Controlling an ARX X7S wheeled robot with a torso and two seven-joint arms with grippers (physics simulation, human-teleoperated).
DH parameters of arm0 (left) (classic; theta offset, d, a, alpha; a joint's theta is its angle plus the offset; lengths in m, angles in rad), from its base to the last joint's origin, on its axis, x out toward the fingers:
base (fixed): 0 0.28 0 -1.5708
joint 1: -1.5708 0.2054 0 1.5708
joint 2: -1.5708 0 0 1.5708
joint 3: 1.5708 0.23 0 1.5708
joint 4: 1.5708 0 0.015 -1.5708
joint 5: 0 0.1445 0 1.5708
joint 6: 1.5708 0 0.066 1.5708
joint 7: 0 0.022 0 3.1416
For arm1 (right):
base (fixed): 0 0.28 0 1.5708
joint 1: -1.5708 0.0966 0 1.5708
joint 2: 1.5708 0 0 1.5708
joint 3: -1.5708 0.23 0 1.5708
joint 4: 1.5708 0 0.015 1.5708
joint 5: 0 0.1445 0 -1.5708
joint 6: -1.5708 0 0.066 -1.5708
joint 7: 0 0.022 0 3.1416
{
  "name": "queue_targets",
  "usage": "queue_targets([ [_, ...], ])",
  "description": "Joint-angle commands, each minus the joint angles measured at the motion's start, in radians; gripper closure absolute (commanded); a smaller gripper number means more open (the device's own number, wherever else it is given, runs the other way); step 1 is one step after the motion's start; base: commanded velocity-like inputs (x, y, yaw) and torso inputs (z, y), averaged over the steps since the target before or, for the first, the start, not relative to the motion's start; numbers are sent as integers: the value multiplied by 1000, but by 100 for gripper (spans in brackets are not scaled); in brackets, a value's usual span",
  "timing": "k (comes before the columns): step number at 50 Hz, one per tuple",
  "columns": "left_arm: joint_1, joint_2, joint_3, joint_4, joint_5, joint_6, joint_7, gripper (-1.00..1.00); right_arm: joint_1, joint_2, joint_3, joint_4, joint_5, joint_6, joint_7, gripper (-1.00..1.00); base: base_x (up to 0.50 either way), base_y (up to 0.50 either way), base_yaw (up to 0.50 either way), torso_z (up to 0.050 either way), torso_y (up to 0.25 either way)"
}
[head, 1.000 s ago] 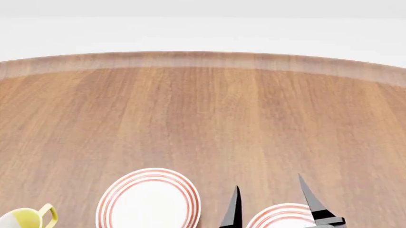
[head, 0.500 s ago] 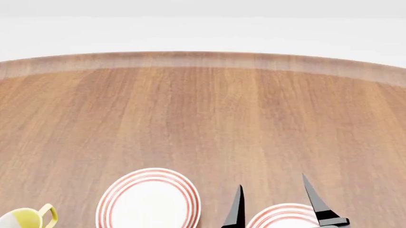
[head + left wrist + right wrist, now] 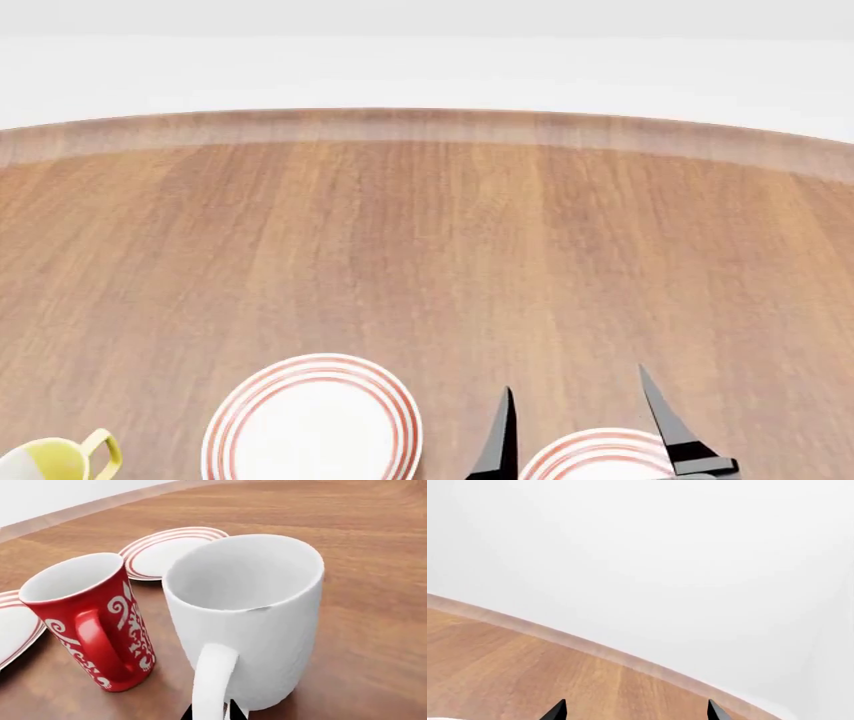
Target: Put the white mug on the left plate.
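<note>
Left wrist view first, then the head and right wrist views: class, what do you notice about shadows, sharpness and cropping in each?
Left wrist view: the white mug and red mug are sharp, with soft shadows on the table. Head view: even lighting, the left plate cut by the bottom edge. Right wrist view: mostly blank white wall, only the right end effector fingertips showing.

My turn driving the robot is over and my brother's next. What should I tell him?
Right gripper: open, empty, near the right plate.
Left gripper: only its tips show, at the white mug's handle; can't tell if it grips.
White mug: beside the red mug, not on any plate.
Left plate: bare.
Done: nothing placed.
Left: grip the mug and set it on the left plate.
</note>
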Motion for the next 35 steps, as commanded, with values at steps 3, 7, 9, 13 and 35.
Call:
queue_targets([
  [3, 2, -6, 12, 10, -16, -9, -3, 100, 2, 4, -2, -5, 3, 4, 4, -100, 0, 0, 0, 0, 0],
  [7, 3, -10, 12, 16, -23, -12, -6, 100, 4, 5, -3, -7, 4, 6, 5, -100, 0, 0, 0, 0, 0],
  [9, 8, -12, 11, 31, -26, -21, -6, 100, 4, 6, -3, -10, 5, 7, 5, -100, 0, 0, 0, 0, 0],
  [13, 18, -17, 9, 43, -38, -15, -9, 100, 1, 6, -6, -1, 5, -1, 8, -100, 0, 0, 0, 0, 0],
  [35, 217, -67, -64, 216, -171, 167, -67, 100, 13, 8, -21, 0, 3, 9, 13, -100, 0, 0, 0, 0, 0],
])
